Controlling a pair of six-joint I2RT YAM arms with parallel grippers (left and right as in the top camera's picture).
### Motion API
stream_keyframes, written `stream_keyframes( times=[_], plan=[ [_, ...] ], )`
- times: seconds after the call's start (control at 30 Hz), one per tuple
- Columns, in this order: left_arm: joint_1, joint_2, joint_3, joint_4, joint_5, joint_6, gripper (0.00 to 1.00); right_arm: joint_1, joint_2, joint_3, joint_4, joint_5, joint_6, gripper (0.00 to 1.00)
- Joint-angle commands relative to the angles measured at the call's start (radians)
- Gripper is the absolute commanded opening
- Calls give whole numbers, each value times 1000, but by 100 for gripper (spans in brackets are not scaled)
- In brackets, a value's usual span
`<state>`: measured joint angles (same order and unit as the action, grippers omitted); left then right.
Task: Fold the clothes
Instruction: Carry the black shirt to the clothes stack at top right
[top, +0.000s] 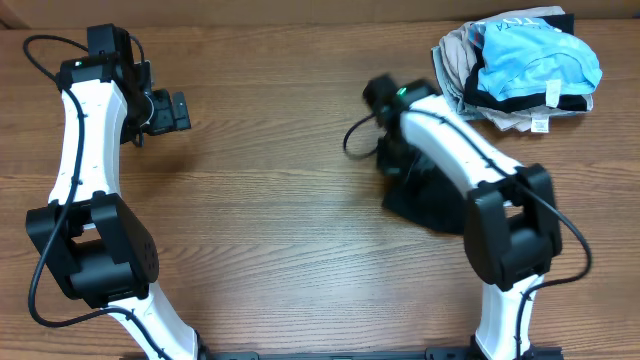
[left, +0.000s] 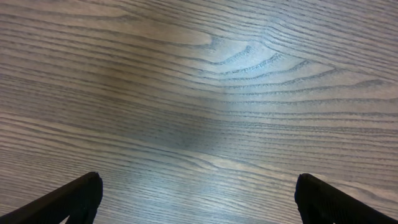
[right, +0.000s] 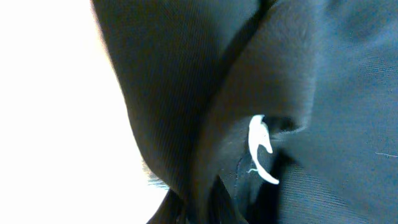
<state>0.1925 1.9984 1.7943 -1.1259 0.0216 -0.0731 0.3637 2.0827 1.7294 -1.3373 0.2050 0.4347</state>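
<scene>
Clothes (top: 418, 205), here one limp black garment, are shown lying in a crumpled heap on the wooden tabletop (top: 280, 230), right of centre and largely hidden in the overhead view beneath the right arm. The right gripper (top: 393, 160) is lowered into the heap with its jaws brought together, and it is judged to be pinched on a ridge of the clothes, since dark cloth fills the right wrist view and bunches toward the fingers at the lower edge. A small white mark (right: 261, 149) is seen on the fabric; whether it is a tag or a logo cannot be told. The left gripper (top: 168, 110) is held well apart from the garment at the far left, jaws spread wide, with only bare wood grain beneath it. At the far right corner a light blue garment (top: 540, 65) is stacked on black and greyish-beige ones (top: 455, 60), none touched by an arm. No flat panel or clean fold is visible in the black garment, but the task is judged to be near its end, with the other clothes already piled up: the last loose garment is grasped, while putting it on the pile is left to be done.
</scene>
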Motion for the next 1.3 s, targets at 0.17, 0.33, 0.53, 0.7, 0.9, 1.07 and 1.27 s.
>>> stream_keyframes(
  times=[0.17,0.33,0.53,0.7,0.9,1.07,1.27],
  plan=[
    [3,11,5,-3,-3,-10,100,-151,-128,325,-143,4,-116,4],
    [3,11,5,-3,-3,-10,100,-220,-129,491,-204,4,-182,4],
    [3,11,5,-3,-3,-9,100,-289,-129,682,-248,4,-221,4],
    [3,11,6,-2,-3,-9,100,-356,-129,790,-235,4,-309,4],
    [3,11,5,-3,-3,-10,100,-428,-129,881,-234,4,-357,4],
    [3,11,5,-2,-3,-9,100,-445,-137,923,-256,5,-358,4],
    [3,11,5,5,-3,-9,100,-445,-152,939,-196,133,-415,4]
  ],
)
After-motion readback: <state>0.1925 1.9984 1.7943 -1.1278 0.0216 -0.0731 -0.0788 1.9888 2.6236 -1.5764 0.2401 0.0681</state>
